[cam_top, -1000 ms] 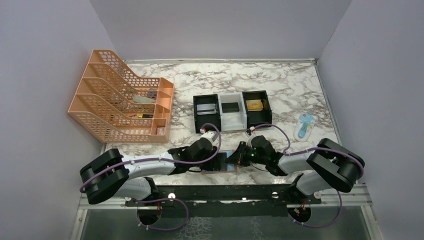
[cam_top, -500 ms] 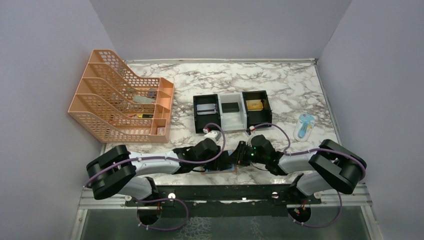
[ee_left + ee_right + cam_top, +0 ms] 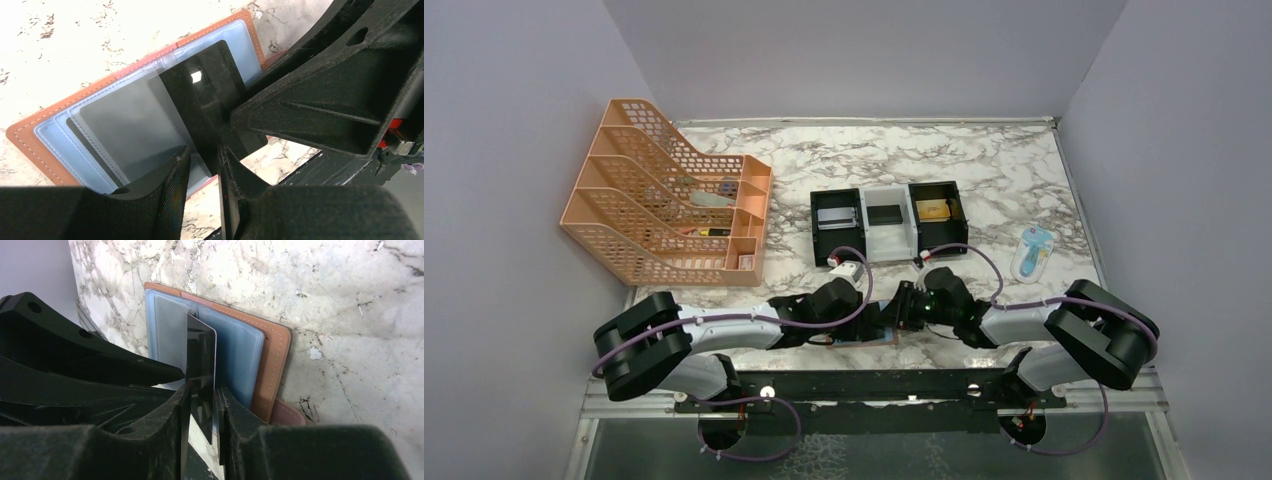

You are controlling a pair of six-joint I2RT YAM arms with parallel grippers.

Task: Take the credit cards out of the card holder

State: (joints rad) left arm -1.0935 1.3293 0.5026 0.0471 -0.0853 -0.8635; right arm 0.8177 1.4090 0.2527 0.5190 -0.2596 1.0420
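Card holder (image 3: pixel 50 140) lies open on tabletop (image 3: pixel 75 35). Black card (image 3: pixel 205 95) tilts up from it, between fingers of my right claw (image 3: pixel 201 390); actual grip, cannot tell.

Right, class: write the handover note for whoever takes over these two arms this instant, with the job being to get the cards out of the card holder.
Left gripper: the black card sits just past its fingertips, not between them.
Right gripper: the same card is between its fingers; grip unclear.
Card holder: lying open on the table, between the two arms.
Done: the black card is lifted at an angle off the holder; I can't tell if it is fully free.
Left: finish pulling the black card clear, then take out the grey card, which is flat in its pocket.
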